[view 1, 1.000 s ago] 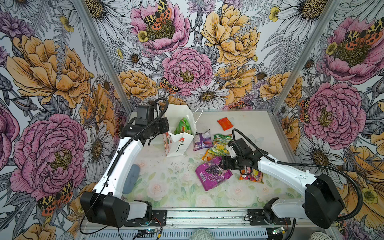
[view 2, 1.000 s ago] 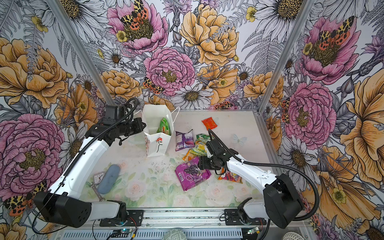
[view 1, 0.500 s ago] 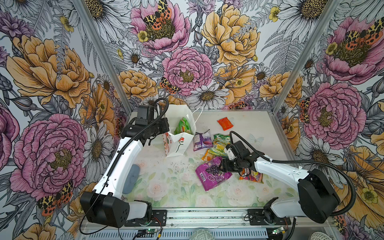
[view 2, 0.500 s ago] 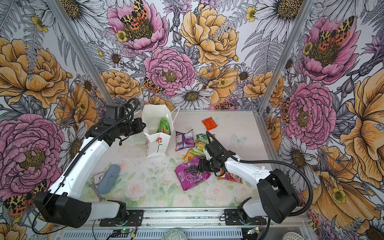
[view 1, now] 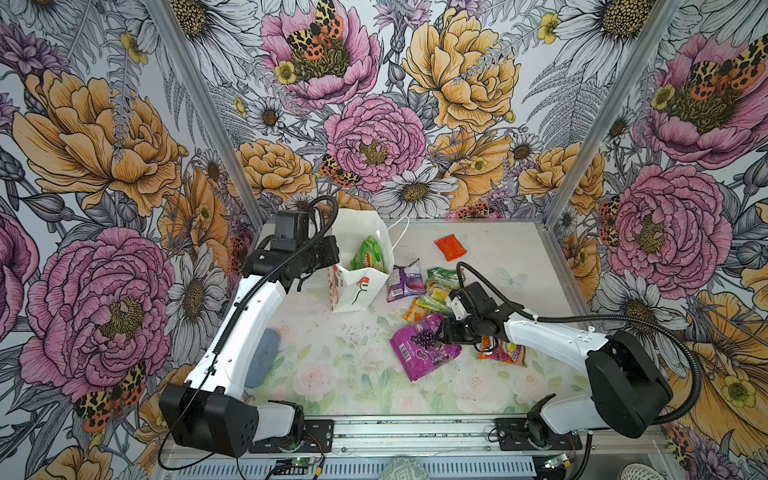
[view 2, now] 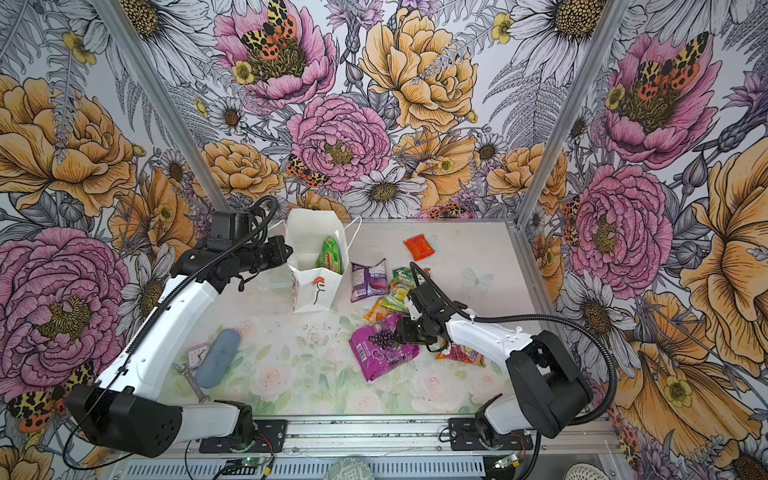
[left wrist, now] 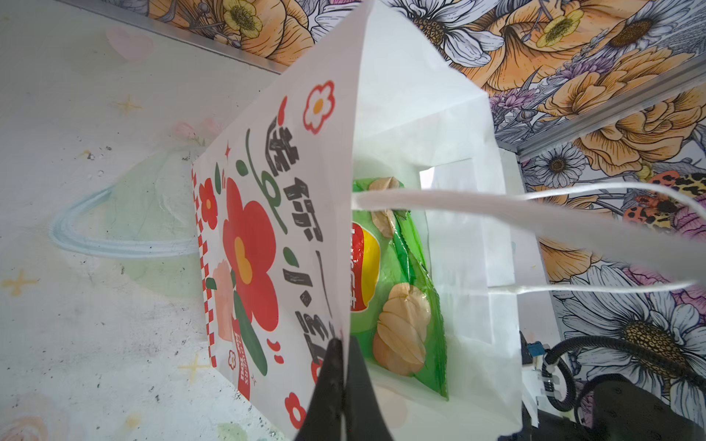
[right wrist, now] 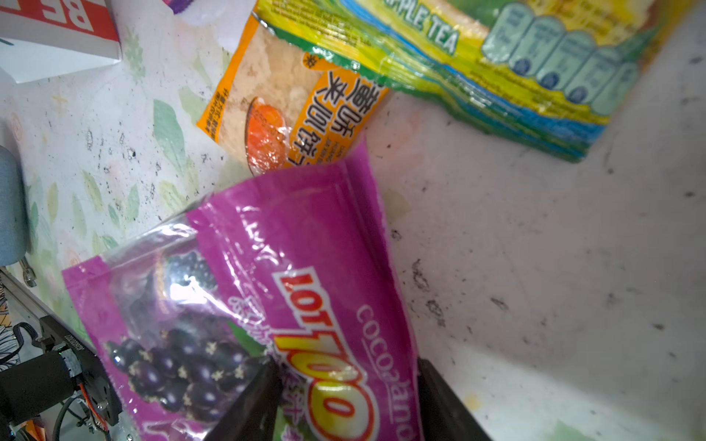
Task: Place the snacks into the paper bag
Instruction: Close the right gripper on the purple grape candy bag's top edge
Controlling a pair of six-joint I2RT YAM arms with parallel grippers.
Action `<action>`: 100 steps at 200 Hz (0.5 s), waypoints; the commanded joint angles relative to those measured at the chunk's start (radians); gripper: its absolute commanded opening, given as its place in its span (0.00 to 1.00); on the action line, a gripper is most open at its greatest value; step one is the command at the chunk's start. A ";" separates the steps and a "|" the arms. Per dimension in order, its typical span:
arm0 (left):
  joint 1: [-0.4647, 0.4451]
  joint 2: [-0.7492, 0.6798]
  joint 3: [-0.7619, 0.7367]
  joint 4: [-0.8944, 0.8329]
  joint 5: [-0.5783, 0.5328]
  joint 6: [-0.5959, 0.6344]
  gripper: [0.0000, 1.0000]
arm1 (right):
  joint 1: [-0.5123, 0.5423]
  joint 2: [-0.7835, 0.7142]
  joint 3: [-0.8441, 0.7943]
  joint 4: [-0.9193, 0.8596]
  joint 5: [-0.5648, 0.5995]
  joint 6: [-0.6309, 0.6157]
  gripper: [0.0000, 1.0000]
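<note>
Bottom centre of the left wrist view, my left gripper (left wrist: 344,345) has its fingers pressed together on the rim of the white paper gift bag with the red rose drawing (view 1: 356,291), which stands left of centre in both top views. Inside leans the large glossy green chip bag (view 1: 368,254) — one snack packed, by my count.

Six are left on the floral table (view 1: 332,370), to the right of the bag:
- a small purple packet (view 1: 405,282)
- a green-yellow packet (view 1: 439,286)
- a small orange packet (view 1: 411,310)
- a red packet (view 1: 450,246) higher up
- the purple grape pouch (view 1: 424,351) at centre
- an orange-red fruit packet (view 1: 505,354)

My right gripper (right wrist: 349,393) sits at the pouch's edge, fingers apart with the plastic between them — I see no clamp yet.
</note>
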 commanded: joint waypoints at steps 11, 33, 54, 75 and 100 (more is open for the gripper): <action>-0.011 -0.002 -0.006 0.039 0.018 0.007 0.00 | -0.005 -0.013 -0.029 0.025 0.016 0.012 0.50; -0.015 -0.001 -0.006 0.040 0.010 0.014 0.00 | -0.007 -0.011 -0.034 0.039 -0.011 0.010 0.41; -0.019 0.005 -0.007 0.039 0.008 0.019 0.00 | -0.007 -0.007 -0.027 0.042 -0.024 0.010 0.28; -0.022 0.010 -0.006 0.040 0.011 0.022 0.00 | -0.007 -0.015 -0.018 0.044 -0.036 0.021 0.14; -0.028 0.015 -0.005 0.039 0.020 0.024 0.00 | -0.008 -0.063 -0.012 0.042 -0.024 0.051 0.05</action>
